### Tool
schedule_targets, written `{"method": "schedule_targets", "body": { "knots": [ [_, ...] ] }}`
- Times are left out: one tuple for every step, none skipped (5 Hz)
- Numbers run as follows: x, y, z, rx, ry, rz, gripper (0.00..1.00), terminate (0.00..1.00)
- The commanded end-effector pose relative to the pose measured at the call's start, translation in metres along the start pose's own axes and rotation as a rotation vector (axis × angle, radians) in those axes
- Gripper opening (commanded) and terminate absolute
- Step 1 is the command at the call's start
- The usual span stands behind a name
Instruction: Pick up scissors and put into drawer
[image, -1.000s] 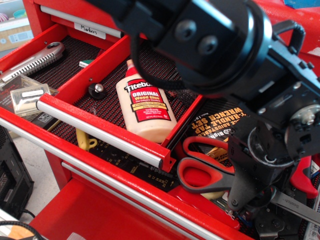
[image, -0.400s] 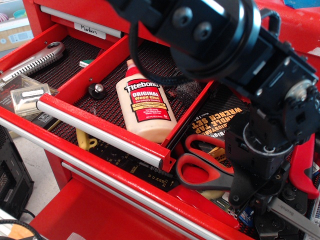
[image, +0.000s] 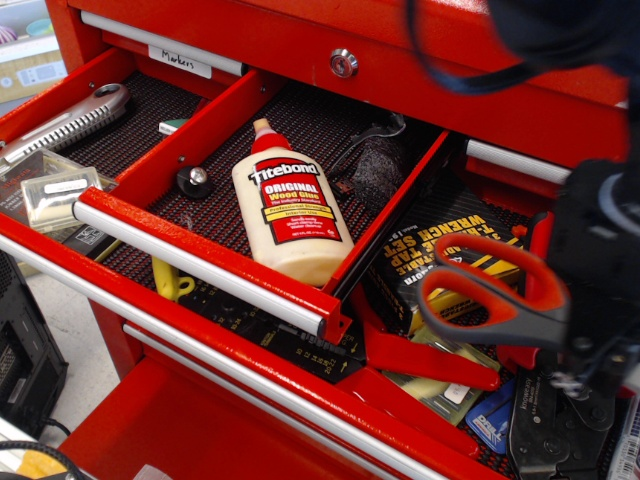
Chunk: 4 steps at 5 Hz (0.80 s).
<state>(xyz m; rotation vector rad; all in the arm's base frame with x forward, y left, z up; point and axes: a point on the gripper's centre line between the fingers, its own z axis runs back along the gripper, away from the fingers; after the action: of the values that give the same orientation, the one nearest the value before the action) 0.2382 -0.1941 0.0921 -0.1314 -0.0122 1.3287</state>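
Scissors (image: 495, 300) lifted, not yet in the drawer (image: 270, 215).
The tool (image: 590, 300) is clamped on them; the open drawer lies to its left.

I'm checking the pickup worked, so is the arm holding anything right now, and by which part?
Yes: the large scissors with red-orange and dark grey loop handles are lifted by the gripper. It appears to grip just past the handles, at the blade end; the fingers themselves are hidden.

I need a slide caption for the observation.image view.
Tool lifts scissors beside the open drawer holding a glue bottle.
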Motion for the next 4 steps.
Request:
{"method": "schedule_targets", "body": {
  "knots": [
    [0.005, -0.015, 0.041, 0.018, -0.162, -0.006, 0.0, 0.0],
    [0.04, -0.009, 0.064, 0.057, -0.222, -0.079, 0.0, 0.0],
    [0.084, -0.003, 0.079, 0.061, -0.286, -0.186, 0.0, 0.0],
    [0.125, 0.002, 0.088, 0.046, -0.307, -0.266, 0.0, 0.0]
  ]
}}
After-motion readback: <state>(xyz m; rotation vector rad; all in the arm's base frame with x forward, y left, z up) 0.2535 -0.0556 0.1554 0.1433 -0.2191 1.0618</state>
